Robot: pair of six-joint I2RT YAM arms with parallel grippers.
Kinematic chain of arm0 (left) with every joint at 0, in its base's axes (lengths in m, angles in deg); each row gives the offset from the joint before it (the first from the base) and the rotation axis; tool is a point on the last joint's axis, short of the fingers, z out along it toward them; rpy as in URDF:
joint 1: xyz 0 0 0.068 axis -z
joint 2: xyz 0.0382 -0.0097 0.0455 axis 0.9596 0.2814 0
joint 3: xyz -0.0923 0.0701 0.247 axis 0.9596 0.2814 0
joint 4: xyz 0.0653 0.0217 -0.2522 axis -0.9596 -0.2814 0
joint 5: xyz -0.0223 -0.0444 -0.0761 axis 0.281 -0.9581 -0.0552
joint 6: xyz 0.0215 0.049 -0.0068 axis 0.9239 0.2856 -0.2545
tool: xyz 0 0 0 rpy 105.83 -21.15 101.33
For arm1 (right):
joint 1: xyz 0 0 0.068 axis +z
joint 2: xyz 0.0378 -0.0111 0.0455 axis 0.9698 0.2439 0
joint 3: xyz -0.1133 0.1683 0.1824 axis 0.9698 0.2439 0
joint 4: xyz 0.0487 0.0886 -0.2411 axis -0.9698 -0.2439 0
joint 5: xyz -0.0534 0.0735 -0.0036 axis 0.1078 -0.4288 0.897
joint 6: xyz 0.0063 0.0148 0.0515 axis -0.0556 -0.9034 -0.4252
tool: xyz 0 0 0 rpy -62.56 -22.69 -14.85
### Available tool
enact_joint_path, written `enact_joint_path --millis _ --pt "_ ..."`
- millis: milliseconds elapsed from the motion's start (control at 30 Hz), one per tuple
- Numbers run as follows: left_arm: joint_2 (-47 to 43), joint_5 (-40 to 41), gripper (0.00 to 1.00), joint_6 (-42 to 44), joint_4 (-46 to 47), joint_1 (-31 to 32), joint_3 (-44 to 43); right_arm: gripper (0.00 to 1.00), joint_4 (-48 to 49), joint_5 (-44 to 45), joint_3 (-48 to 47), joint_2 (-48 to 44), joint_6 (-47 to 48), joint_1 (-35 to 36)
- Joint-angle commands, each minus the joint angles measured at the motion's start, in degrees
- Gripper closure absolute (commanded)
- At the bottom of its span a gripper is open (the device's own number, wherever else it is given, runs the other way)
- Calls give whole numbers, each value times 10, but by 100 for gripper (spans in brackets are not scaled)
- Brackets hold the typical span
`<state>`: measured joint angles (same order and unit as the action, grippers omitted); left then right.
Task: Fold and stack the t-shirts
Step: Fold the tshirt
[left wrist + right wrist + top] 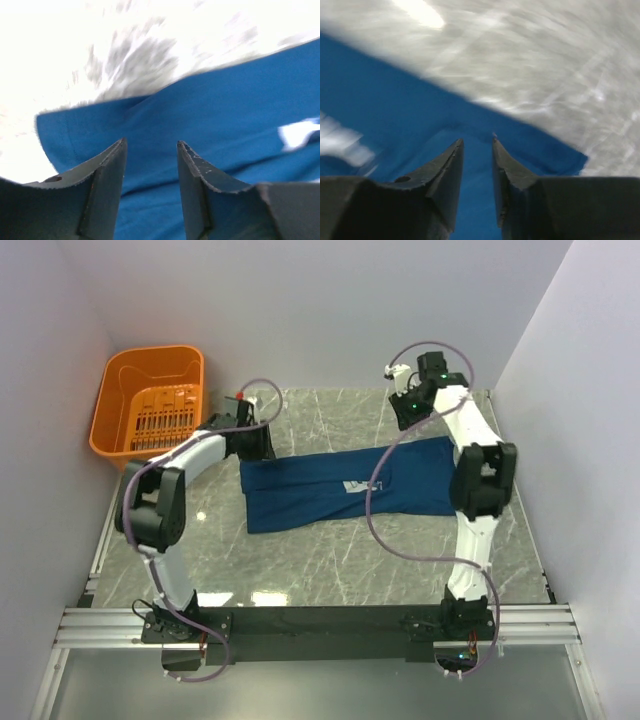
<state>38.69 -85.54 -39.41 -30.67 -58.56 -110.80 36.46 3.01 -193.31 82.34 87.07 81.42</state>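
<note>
One t-shirt lies folded into a long strip across the middle of the marble worktop in the top view, long side running left to right, with its white print facing up near the centre. An orange basket stands at the far left corner against the wall, well apart from the shirt, and its slotted floor shows in full view. The left arm reaches to the shirt's far left corner, and the right arm bends over the shirt's right end, with its wrist above the worktop just beyond the shirt's far edge. A purple cable from the right arm hangs across the cloth beside the print. In the left wrist view, the left jaws are released, their fingers well parted over the blue t-shirt. The shirt's edge meets bright worktop ahead, and a piece of the print shows at the right. In the right wrist view, which is blurred, the right jaws are also released. Their fingers stand a narrow gap apart with nothing caught between them, above the t-shirt close to its corner, with grey worktop beyond.
</note>
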Motion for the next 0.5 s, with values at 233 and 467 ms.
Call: enact_joint_path --millis 233,467 --pt "-305 72 28 14 91 -4 72 62 85 -174 361 -286 134 226" --pt "-509 158 1 -7 46 -38 203 68 141 4 271 -169 0 386"
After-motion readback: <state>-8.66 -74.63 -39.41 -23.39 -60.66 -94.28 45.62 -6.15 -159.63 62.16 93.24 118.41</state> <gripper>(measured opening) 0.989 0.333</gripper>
